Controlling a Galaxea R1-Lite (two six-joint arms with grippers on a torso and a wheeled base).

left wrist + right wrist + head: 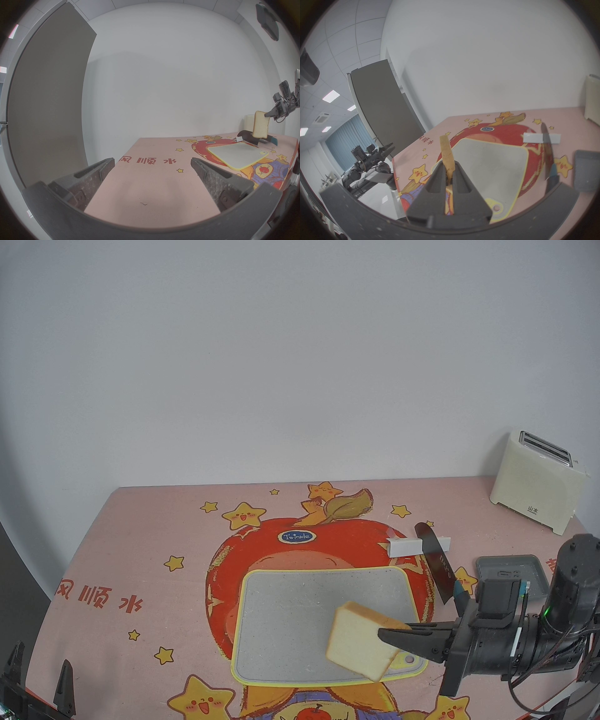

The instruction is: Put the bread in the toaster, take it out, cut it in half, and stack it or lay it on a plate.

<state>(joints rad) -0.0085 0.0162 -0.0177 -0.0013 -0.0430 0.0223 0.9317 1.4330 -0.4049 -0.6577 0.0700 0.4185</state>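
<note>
Right gripper: the right gripper sits at the 4 o'clock edge of the head view. Its jaws are closed on one edge of the bread.
Right arm pose: the forearm lies roughly level, coming in from 3 o'clock. The fingers point toward 9 o'clock.
Bread: the bread is a thick pale slice with a tan crust. It is held in the air, tilted, above the 5 o'clock corner of the cutting board. In the left wrist view it hangs clear of the surface.
Cutting board: the cutting board is grey with a yellow rim. It lies flat at the middle of the pink cloth.
Left gripper: the left gripper is at the 8 o'clock corner of the table. Its jaws are spread wide with nothing between them, and it points across the cloth.
Knife: the knife has a black blade. It lies at 3 o'clock of the board, across a white holder.
Plate: the grey plate is just past the knife, at 3 o'clock.
Toaster: the toaster is cream-coloured. It stands at the table's 2 o'clock corner, well apart from the bread.
</note>
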